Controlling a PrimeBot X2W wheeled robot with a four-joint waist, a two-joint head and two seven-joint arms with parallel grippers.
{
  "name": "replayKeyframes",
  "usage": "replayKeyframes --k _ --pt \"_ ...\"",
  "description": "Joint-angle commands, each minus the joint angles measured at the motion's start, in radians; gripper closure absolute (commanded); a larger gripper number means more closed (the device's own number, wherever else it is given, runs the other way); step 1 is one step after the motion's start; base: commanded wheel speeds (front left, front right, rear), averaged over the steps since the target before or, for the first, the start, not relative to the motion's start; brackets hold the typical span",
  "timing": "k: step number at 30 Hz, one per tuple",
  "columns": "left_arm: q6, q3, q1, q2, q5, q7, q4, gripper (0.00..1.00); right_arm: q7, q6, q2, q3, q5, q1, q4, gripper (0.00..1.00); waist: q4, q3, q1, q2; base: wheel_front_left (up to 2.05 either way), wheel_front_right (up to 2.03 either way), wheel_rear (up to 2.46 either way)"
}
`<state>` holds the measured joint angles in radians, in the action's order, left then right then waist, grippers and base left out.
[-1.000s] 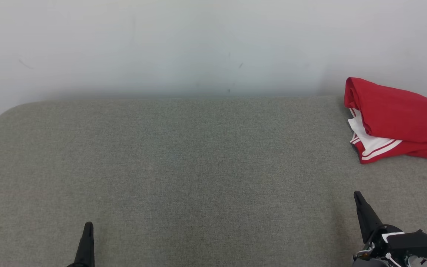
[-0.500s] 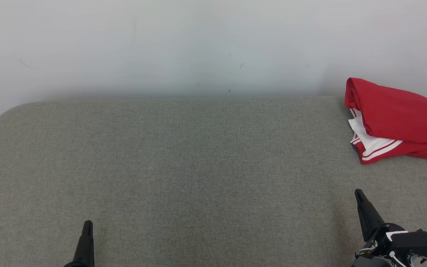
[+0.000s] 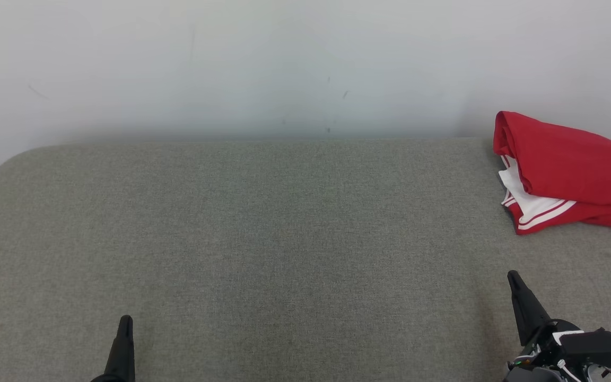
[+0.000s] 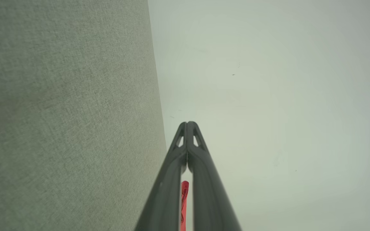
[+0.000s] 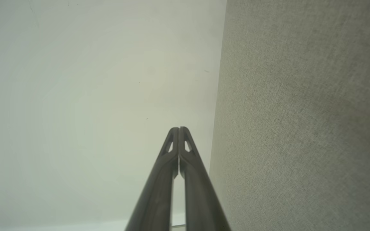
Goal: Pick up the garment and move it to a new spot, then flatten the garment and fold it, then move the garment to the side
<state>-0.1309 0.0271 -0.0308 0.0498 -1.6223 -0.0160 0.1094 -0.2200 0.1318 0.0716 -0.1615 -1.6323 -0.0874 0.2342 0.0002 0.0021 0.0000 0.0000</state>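
Currently the garment (image 3: 570, 170), red w/ white trim, lies as a folded bundle at the far right of the grey fabric surface (image 3: 284, 239), near its back edge and close to the pale wall (image 3: 284, 63). White panel and stripes show along the bundle's near-left side; its right end reaches the edge of the head view. Left gripper (image 3: 124, 324) is at lower left of the head view, over the fabric, well apart from the garment. Its fingers are pressed together, nothing between them. Left wrist view agrees: tips meet, w/ a narrow slit lower down through which a red sliver of the garment shows, far off. Right gripper (image 3: 513, 278) is at lower right of the head view, tip leaning slightly left. Its fingers are clenched together, empty. The garment lies beyond it toward the wall, not touching. Right wrist view agrees: tips in contact, fabric on that view's right, wall on its left. Neither gripper rests on the fabric; both hang clear above it. Some small dark marks on the wall, approx. centre.
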Motion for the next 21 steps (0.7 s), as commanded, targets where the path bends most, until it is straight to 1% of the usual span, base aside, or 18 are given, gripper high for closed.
replayKeyframes --k 1,21 --pt "-0.001 0.001 0.011 0.001 -0.006 0.001 -0.004 1.00 -0.003 -0.002 -0.003 -0.003 0.006 -0.008 -0.002 1.00 0.000 0.000 0.0000 0.0000 0.00 0.00 0.00" --pt "-0.001 0.001 0.011 0.001 -0.006 0.001 -0.004 1.00 -0.008 -0.002 -0.007 -0.008 0.010 -0.009 -0.002 1.00 0.000 0.000 0.0000 0.0000 0.00 0.00 0.00"
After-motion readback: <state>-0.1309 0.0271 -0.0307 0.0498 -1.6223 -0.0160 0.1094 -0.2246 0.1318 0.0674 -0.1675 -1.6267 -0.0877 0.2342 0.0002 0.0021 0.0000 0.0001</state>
